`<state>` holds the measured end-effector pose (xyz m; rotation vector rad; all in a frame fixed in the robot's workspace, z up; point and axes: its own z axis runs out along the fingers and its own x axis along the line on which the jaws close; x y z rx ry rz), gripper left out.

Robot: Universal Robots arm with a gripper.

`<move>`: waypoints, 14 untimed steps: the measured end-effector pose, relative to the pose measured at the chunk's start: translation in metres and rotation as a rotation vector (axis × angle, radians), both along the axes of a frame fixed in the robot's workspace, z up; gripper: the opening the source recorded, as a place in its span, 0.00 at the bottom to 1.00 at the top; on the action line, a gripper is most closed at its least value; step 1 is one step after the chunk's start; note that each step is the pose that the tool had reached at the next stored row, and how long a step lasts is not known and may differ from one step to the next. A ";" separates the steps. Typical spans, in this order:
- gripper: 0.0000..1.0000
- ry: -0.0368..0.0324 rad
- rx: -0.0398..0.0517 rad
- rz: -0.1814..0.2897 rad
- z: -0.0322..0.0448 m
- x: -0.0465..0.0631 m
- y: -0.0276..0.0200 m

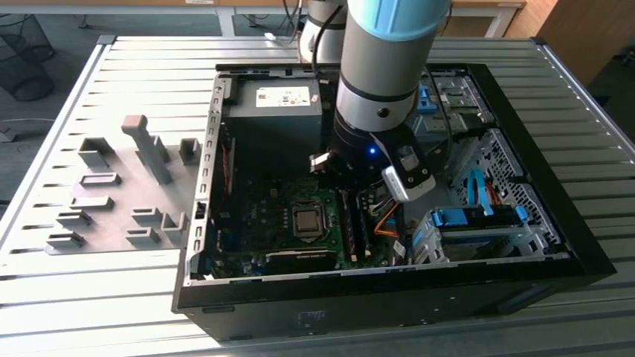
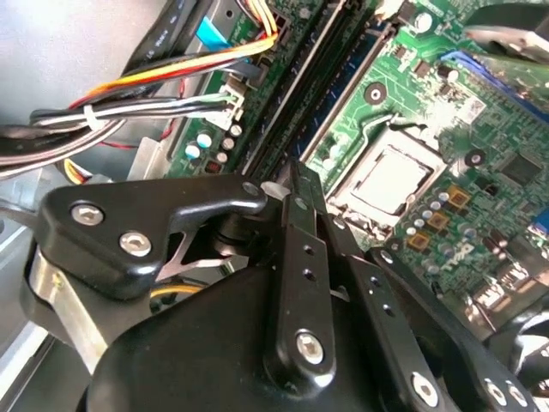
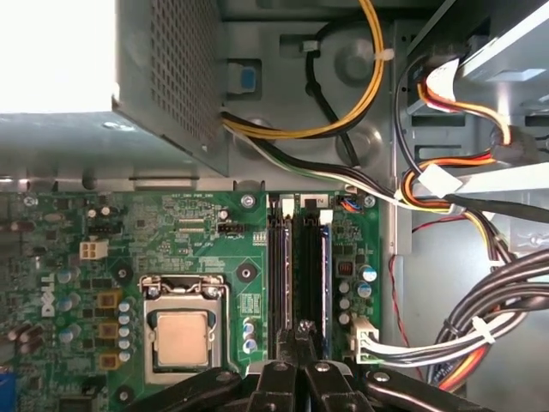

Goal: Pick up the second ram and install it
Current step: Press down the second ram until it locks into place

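My gripper is down inside the open computer case, right over the memory slots beside the processor socket. Its two black fingers are pinched almost together. Between them there is nothing. A blue-edged slot runs near them. In the exterior view the gripper is at board level, with the arm's wrist covering its tips.
The metal power supply stands just beyond the slots. Cable bundles hang next to them. Light-blue drive-bay latches sit at the exterior view's right. A grey parts fixture lies on the slatted table outside the case.
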<state>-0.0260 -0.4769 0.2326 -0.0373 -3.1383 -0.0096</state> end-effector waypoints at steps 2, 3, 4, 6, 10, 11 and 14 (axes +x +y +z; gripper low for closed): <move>0.11 -0.0001 0.0002 0.000 -0.0037 0.000 0.0000; 0.11 -0.0001 0.0002 0.000 -0.0051 0.000 0.0000; 0.11 -0.0001 0.0001 0.000 -0.0062 0.000 0.0000; 0.11 0.0000 0.0001 0.000 -0.0088 0.000 0.0000; 0.11 0.0005 -0.0011 0.000 -0.0131 0.000 -0.0002; 0.11 0.0005 -0.0014 0.000 -0.0144 0.000 -0.0002; 0.11 0.0004 -0.0009 0.000 -0.0183 0.000 -0.0001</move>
